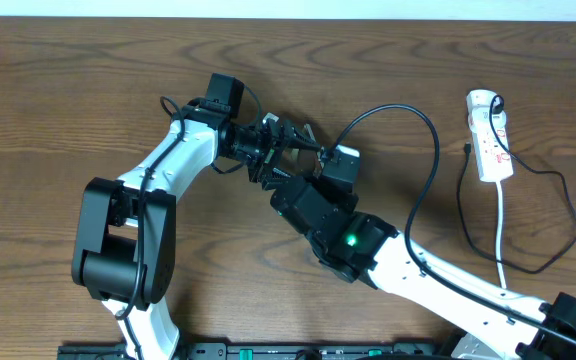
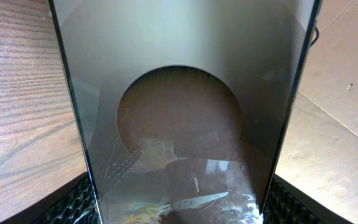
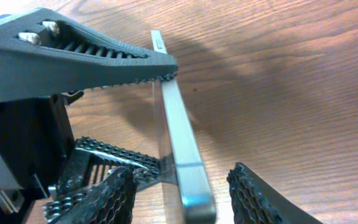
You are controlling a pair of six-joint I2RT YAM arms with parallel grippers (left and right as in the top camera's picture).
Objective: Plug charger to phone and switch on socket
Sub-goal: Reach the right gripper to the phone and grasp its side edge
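Regripping the phone (image 3: pixel 178 134), seemingly: left gripper (image 2: pixel 182 208) clamps it on edge; right gripper (image 3: pixel 182 199) straddles it, jaws apart, not gripping. Next move needs a square close.

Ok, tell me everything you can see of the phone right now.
The phone is a thin flat slab, glossy grey face with a large dark oval, slim metallic edge. It is clamped edge to edge by the left gripper, held above the table. The right gripper straddles its near end, jaws open, not visibly touching.
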